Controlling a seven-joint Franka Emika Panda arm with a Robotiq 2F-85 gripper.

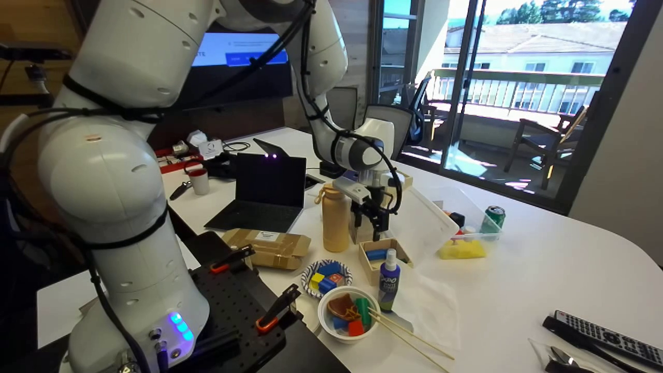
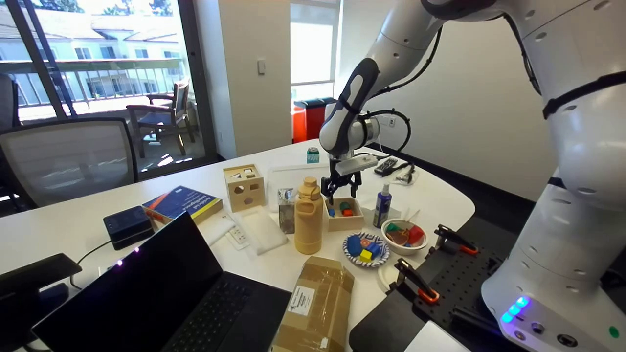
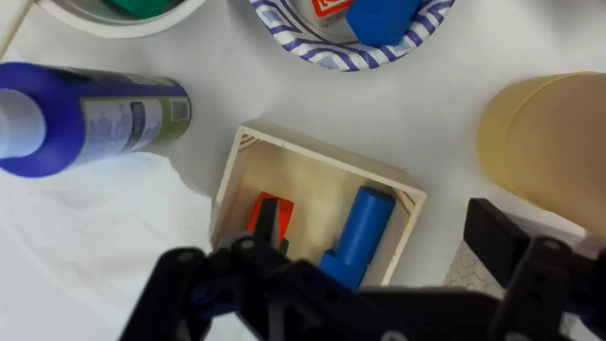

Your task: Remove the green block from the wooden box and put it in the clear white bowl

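Step in hand, apparently approach: black two-fingered gripper (image 3: 376, 210) hangs, fingers spread, near the rim of the open-topped pale-wood box (image 2: 346, 224); next, centre over the rounded green block (image 2: 345, 206) inside, lower, grip.

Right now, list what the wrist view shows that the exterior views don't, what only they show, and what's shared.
Only the wrist view: striped corner pieces inside the open wooden box, and a grey square on the spray bottle.

Only the exterior views: laptop, cardboard package, and the yellow block in the patterned bowl.

Shared: the open hand, the open wooden box with a blue piece inside, the spray bottle, tan bottle, patterned bowl and white bowl.
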